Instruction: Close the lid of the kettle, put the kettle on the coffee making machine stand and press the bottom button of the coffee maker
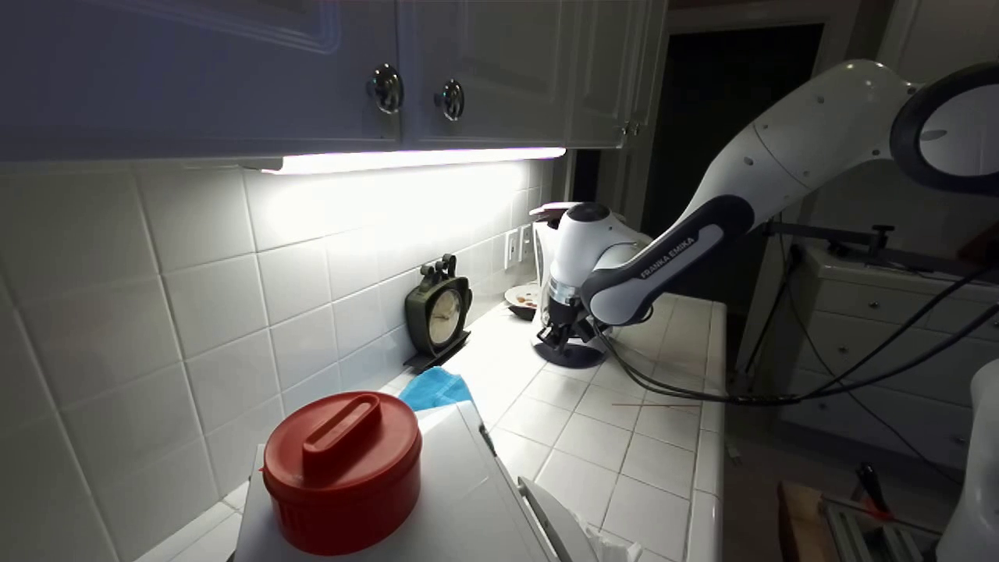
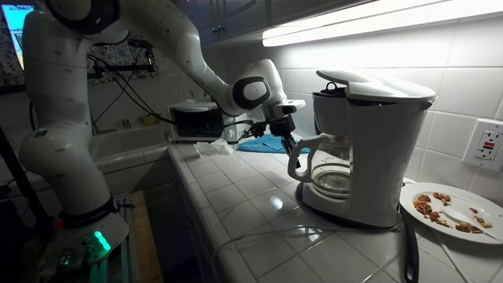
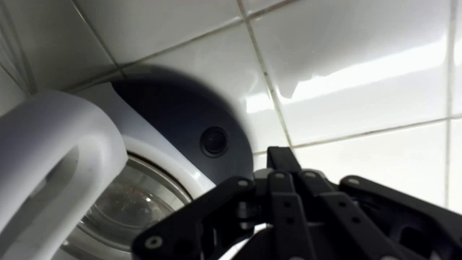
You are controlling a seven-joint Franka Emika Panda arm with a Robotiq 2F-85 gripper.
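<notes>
The kettle, a glass pot (image 2: 332,177) with a white handle, stands upright on the stand of the white coffee maker (image 2: 385,157); its glass also shows in the wrist view (image 3: 130,206). The kettle's own lid is hidden. The coffee maker's top lid (image 2: 393,87) sits tilted, partly raised. A round black button (image 3: 214,141) is on the dark base plate (image 3: 173,108) in front of the kettle. My gripper (image 3: 283,159) is shut and empty, pointing down beside the base, right of the button in the wrist view. In an exterior view its fingertips (image 2: 297,163) are partly behind the kettle handle.
A plate (image 2: 458,194) with nuts and a black utensil handle (image 2: 410,251) lie by the coffee maker. A cord (image 2: 275,232) crosses the counter. A blue cloth (image 2: 263,144), crumpled paper (image 2: 215,147), a toaster oven (image 2: 198,122), a red container (image 1: 343,476) and a dial scale (image 1: 441,316) are farther off.
</notes>
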